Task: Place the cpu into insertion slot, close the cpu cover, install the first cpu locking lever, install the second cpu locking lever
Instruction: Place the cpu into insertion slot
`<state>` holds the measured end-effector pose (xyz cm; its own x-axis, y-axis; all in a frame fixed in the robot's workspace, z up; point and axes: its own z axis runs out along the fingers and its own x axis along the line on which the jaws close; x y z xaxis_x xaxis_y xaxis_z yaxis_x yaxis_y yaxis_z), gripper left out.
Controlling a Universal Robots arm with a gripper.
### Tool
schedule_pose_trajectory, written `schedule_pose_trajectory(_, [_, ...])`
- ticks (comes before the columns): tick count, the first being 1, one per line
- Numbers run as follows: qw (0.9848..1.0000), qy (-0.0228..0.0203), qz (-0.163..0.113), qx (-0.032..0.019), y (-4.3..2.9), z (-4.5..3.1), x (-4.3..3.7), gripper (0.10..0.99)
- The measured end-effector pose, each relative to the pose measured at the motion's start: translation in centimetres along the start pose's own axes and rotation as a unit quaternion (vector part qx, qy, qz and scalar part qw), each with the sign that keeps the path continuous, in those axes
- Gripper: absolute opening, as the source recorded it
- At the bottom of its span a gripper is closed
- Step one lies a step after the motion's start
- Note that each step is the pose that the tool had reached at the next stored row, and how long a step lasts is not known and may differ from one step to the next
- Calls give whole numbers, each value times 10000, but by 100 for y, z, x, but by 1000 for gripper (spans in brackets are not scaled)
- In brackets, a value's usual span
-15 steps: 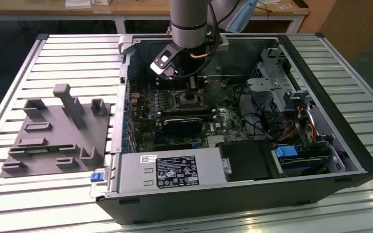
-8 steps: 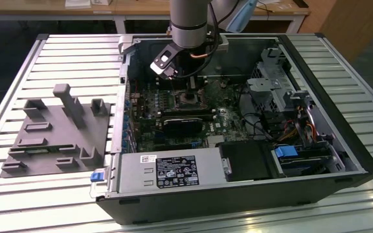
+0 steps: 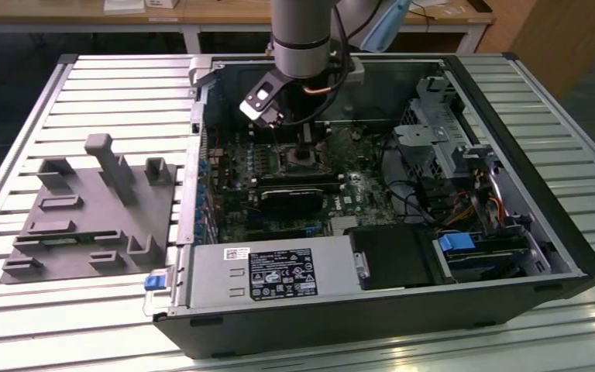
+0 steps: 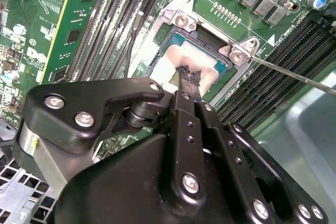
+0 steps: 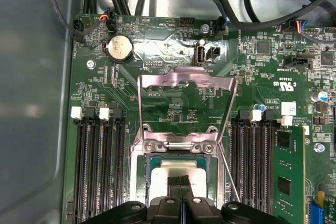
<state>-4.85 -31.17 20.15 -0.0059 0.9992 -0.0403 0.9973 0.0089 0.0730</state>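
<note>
Presently: chip-seating step, by the look of it. Chip [image 5: 160, 179] lies in the socket [image 5: 147, 157]. Hand [image 5: 181, 181] has its fingertips pressed together, resting on the chip's top. Cover [image 5: 184, 77] stands raised, not yet shut; shutting it would likely need the hand clear of the socket.

Pale silver-grey atop the cpu [image 5: 163, 177], edged in teal-green. Bare silvery metal for the cpu cover [image 5: 184, 76]. Deep green across the motherboard [image 5: 173, 108], striped with black memory slots [image 5: 100, 161]. Matte black on the claw [image 5: 180, 182]. Silvery ribbed slats over the table [image 3: 101, 85]; plain grey on the fixture block [image 3: 91, 209].
</note>
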Motion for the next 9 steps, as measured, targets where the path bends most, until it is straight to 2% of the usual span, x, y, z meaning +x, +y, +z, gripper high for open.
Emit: schedule_pose_trajectory(9, [10000, -3, 0, 2, -3, 25, 0, 102])
